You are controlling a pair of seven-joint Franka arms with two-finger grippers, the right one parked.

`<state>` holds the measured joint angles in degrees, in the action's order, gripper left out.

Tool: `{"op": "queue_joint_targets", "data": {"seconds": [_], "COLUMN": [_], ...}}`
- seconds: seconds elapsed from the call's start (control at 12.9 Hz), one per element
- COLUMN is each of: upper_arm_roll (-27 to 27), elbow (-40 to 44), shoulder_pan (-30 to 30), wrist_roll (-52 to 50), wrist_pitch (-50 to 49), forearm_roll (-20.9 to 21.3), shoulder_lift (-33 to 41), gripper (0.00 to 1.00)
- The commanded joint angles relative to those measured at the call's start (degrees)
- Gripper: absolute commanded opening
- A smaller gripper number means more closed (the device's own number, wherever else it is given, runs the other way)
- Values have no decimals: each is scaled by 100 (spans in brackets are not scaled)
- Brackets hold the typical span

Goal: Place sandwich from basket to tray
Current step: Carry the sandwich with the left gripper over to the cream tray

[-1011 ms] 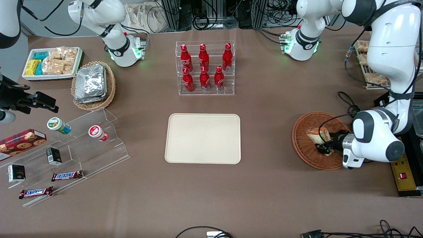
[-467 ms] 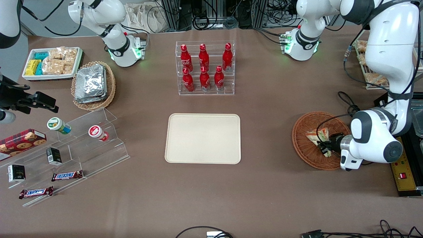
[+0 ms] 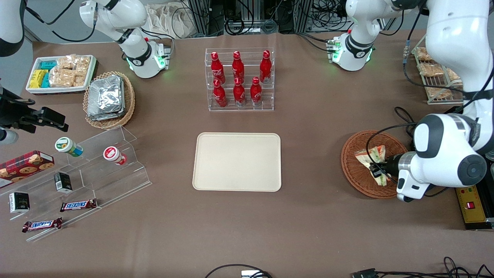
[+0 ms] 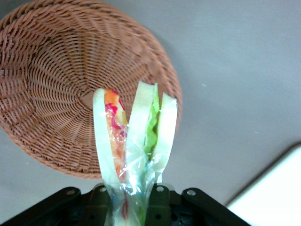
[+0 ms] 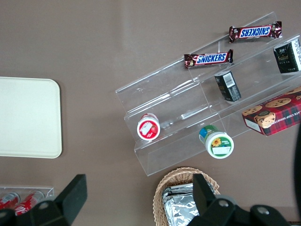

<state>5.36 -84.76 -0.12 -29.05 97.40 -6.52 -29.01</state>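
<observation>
Gripper: the left arm's gripper (image 3: pixel 379 172) hangs over the wicker basket (image 3: pixel 353 170), its fingers (image 4: pixel 159 203) clamped on the plastic-wrapped sandwich (image 3: pixel 371 158).
Sandwich: held by its narrow end, cut edge showing green lettuce and red-orange filling; in the left wrist view it (image 4: pixel 134 150) is lifted clear of the basket's woven floor (image 4: pixel 56 84).
Basket: round, reddish-brown, on the desk toward the working arm's end, near that end's edge.
Tray: cream-beige rectangle (image 3: pixel 237 161) at the middle of the desk, well apart from the basket, nothing on it.
Bottle rack: clear acrylic stand with six red cola bottles (image 3: pixel 239 79), farther from the front camera than the tray.
Parked arm's end: clear stepped display (image 3: pixel 96 170) with Snickers bars (image 3: pixel 78 205) and small cups.
</observation>
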Motion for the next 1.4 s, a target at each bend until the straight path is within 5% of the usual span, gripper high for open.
{"op": "queue_joint_targets", "data": {"seconds": [0.0, 0.54, 1.32], "upper_arm_roll": [-44, -27, 0], "elbow": [416, 609, 697], "shoulder_pan": [-382, -1507, -2817], "wrist_roll": [-31, 707, 260], "wrist_pitch": [-221, -98, 1060], "forearm_roll": [10, 19, -69], "shoulder_lift": [-61, -385, -1326], "gripper": [11, 9, 7]}}
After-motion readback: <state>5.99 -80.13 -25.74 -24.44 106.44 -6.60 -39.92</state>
